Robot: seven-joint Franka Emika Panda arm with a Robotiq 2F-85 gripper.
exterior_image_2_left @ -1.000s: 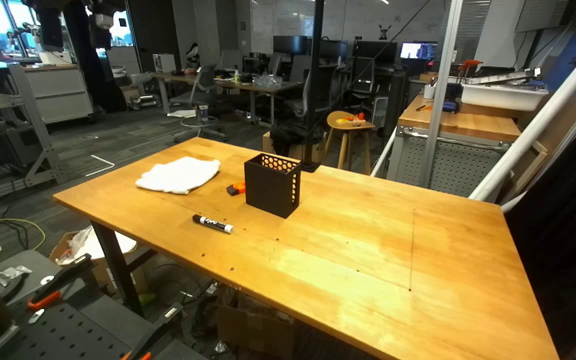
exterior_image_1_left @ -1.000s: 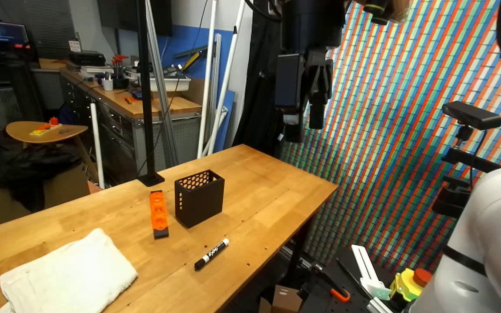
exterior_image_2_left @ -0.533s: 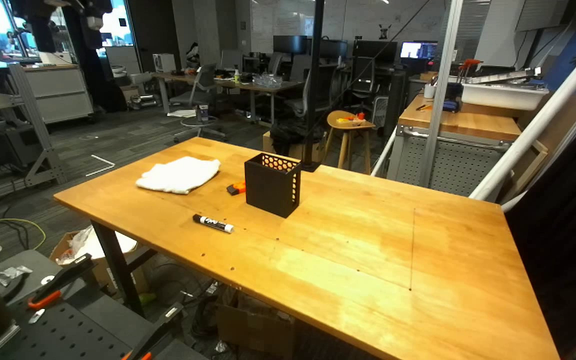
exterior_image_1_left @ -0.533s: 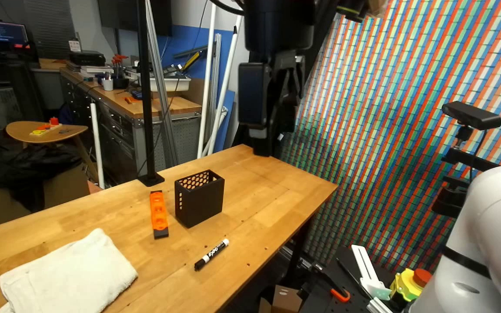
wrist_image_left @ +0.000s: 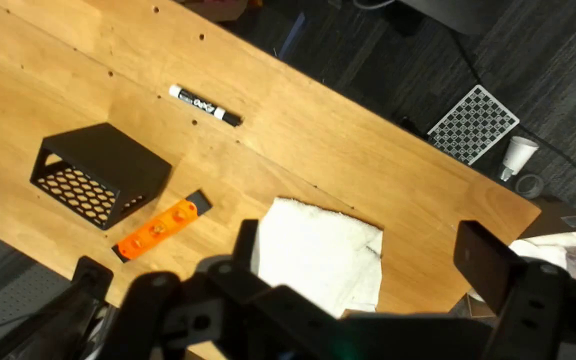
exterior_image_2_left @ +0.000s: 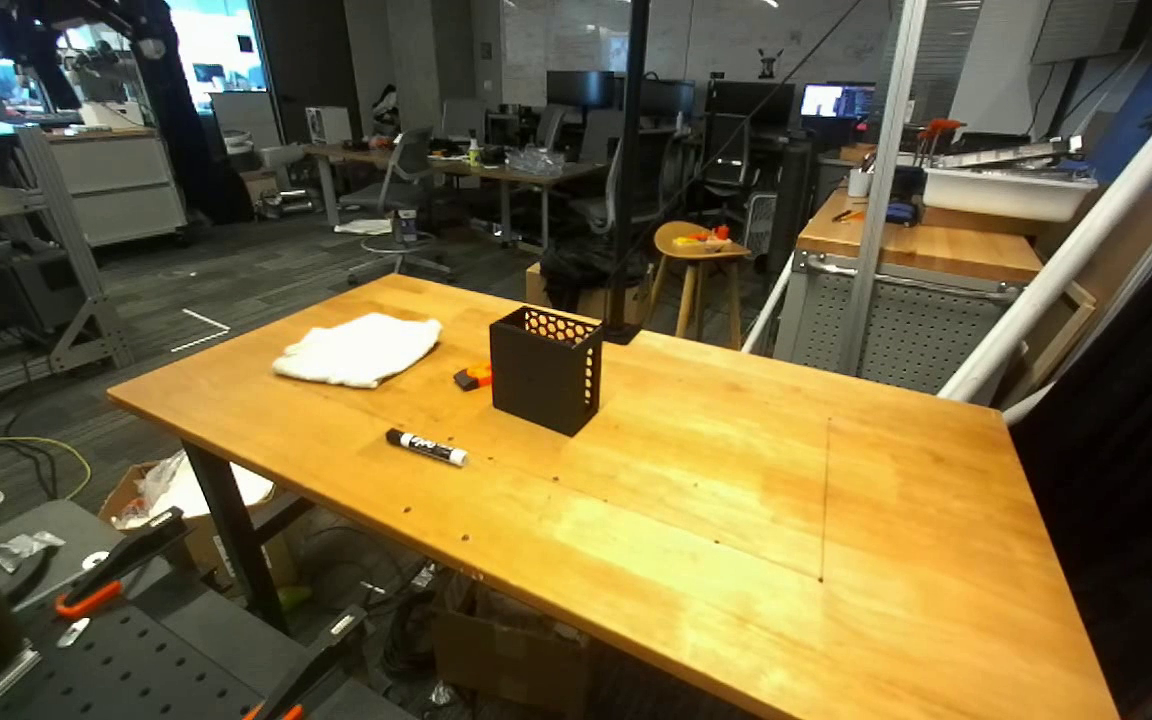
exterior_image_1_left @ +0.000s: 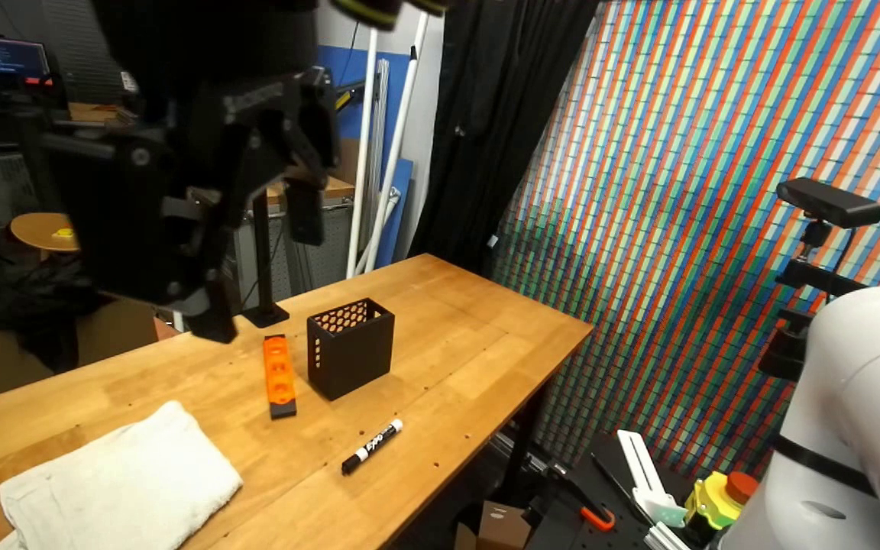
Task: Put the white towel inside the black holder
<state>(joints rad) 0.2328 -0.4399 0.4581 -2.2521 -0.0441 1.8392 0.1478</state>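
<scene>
In an exterior view, the hand (exterior_image_1_left: 260, 275) is held aloft, blurred, its two jaws spread well apart. On the tabletop (exterior_image_1_left: 470, 328), the folded white towel (exterior_image_1_left: 123, 481) is laid flat, well apart from the upright black holder (exterior_image_1_left: 356, 355). An orange level (exterior_image_1_left: 279, 373) is set just beside the holder, and a marker (exterior_image_1_left: 372, 447) is placed near both.

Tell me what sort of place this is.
Likely a robotics lab or workshop: there is a white robot arm, what looks like a mounted camera, and a pegboard-sided workbench in the background.
</scene>
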